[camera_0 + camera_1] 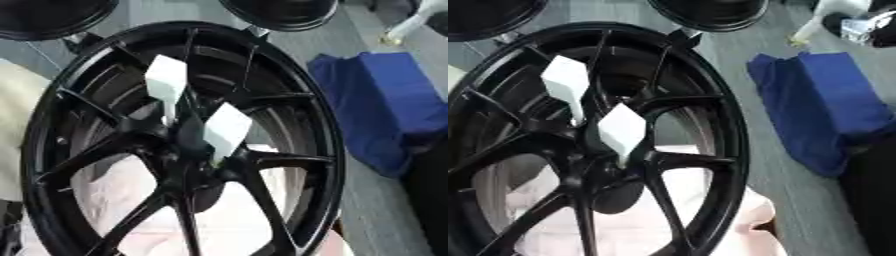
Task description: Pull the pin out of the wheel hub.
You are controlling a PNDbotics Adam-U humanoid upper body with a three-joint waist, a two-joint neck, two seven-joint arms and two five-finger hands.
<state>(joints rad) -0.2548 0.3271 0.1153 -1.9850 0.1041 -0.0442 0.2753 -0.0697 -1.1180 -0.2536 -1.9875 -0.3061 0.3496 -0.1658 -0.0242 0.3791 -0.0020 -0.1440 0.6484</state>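
Left eye view shows a big black wheel hub point(179, 150) that fills most of the picture. Its thin black spokes meet in the middle. Two white pins stick out near that middle. The upper white pin point(166, 82) stands just above and to the left of the centre, between two spokes. The lower white pin point(226, 131) sits right by the centre, and its narrow end goes down into the hub. Both pins are wide at the top and thin at the bottom. They are near each other but do not touch.

A pale pink cloth point(219, 225) lies under the hub and shows through the gaps between the lower spokes. A blue cloth point(385, 110) lies to the right of the hub, on a grey floor point(385, 215). Two more black round things peek in at the top edge, one at the top left point(48, 17) and one at the top middle point(280, 12).

Right eye view shows more on the right side. A white object point(829, 17) in the top right corner shows more fully there. That view cuts off the left rim of the hub, which the left eye view shows whole, with something cream-coloured point(17, 125) beside it.

Part of a robot hand shows at the top right, but I cannot tell how the fingers are.
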